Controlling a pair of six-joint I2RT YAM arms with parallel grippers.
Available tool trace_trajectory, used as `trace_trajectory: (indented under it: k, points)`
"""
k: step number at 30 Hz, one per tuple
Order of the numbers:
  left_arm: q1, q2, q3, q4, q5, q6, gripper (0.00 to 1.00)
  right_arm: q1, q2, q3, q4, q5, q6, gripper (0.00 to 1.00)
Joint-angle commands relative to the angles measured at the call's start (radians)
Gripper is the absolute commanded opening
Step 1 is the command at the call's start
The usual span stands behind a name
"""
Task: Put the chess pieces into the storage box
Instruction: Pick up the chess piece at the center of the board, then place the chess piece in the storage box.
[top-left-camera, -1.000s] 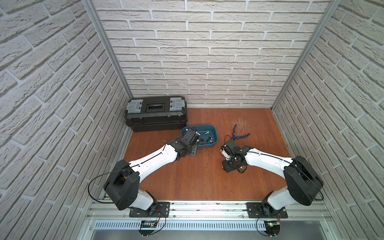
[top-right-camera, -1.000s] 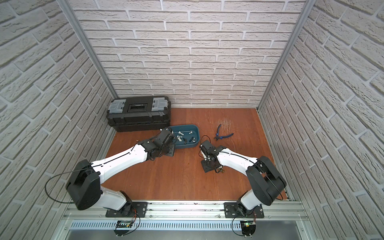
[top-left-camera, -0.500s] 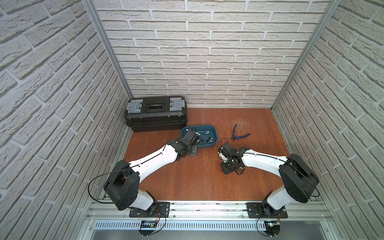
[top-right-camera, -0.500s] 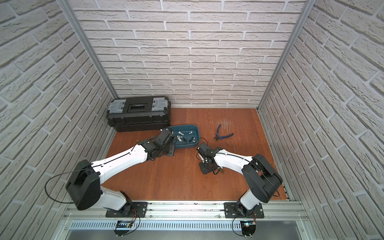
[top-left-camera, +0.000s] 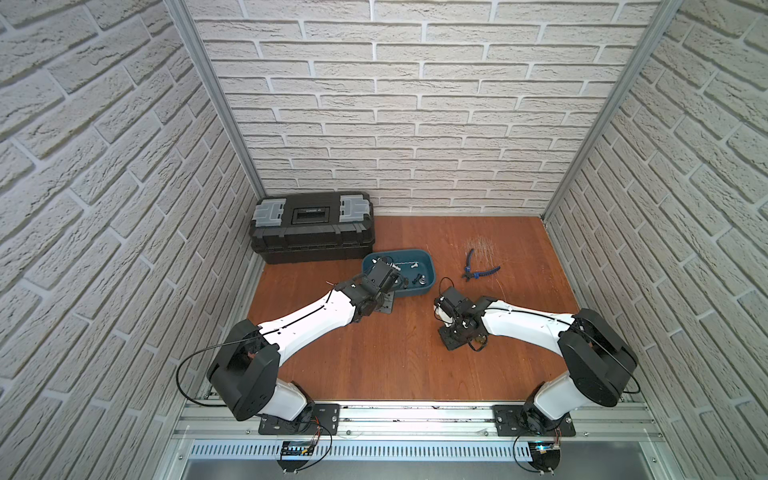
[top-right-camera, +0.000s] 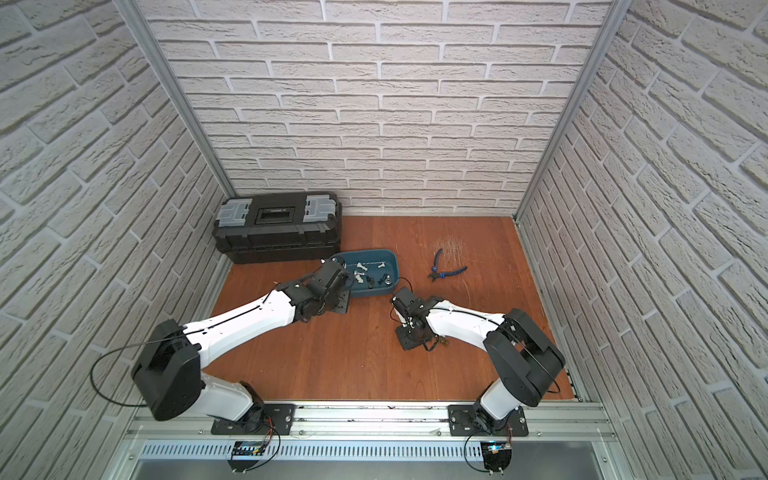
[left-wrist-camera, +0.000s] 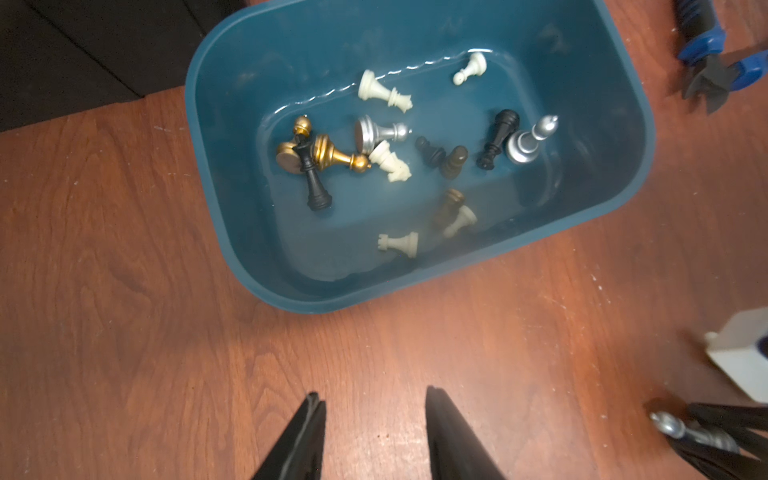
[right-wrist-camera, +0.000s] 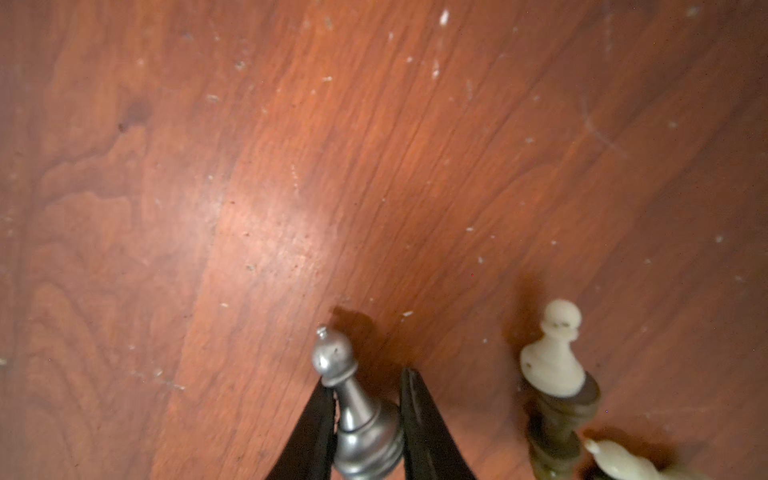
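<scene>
Against the back wall on the left sits a black toolbox (top-left-camera: 311, 226), out of the way and no part of this job. Just in front of it the left pincer (left-wrist-camera: 372, 397) hangs over bare table (top-left-camera: 395, 365) at the near edge of the storage box (left-wrist-camera: 208, 166). Its jaws are parted with nothing between them, and I'd say it is idle there to keep clear of the other arm.

The storage box is a shallow teal tub standing close to the toolbox. It holds most of the chess pieces (left-wrist-camera: 332, 153): small turned figures in white, black, gold, silver and brown, nearly all toppled on their sides and loosely scattered across the bottom.

Further right, well short of the tub, the right pincer (right-wrist-camera: 368, 380) is down at the table. Its jaws are clenched on either side of a silver piece (right-wrist-camera: 361, 432), low on the body near the base, which seems a sensible hold on so slim a shape. Just beside it a white pawn (right-wrist-camera: 555, 361) and a dark piece (right-wrist-camera: 557, 428) lie touching each other, waiting their turn.

Far right, blue-handled pliers (top-left-camera: 478, 270) lie apart from everything else.
</scene>
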Motion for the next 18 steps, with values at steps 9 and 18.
trace_trajectory:
  k: [9,18]
  points:
    - [-0.003,-0.223,-0.094,0.032,-0.137,-0.023,0.44,-0.012,0.061,0.409,0.009,-0.018,-0.05,0.16]
    - [-0.004,-0.288,-0.175,0.016,-0.131,-0.066,0.44,-0.078,0.551,0.9,-0.013,0.013,-0.083,0.15]
